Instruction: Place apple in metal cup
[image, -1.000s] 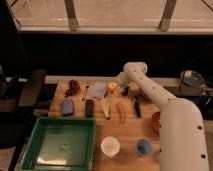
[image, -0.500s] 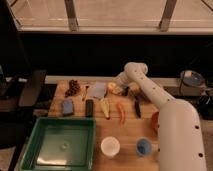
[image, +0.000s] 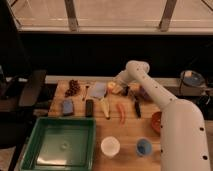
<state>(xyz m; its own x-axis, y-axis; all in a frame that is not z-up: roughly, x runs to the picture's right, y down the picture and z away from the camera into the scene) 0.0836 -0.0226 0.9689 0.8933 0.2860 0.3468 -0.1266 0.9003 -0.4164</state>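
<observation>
On the wooden bench (image: 77, 112) the small round orange-yellow apple (image: 113, 89) sits mid-back with the white arm's gripper (image: 120, 84) right at it, whether gripping I cannot tell, so moving it into the silver metal cup, which I cannot make out, seems still undone.

No legible text — none on the gripper (image: 118, 84) by the apple (image: 112, 89).
</observation>
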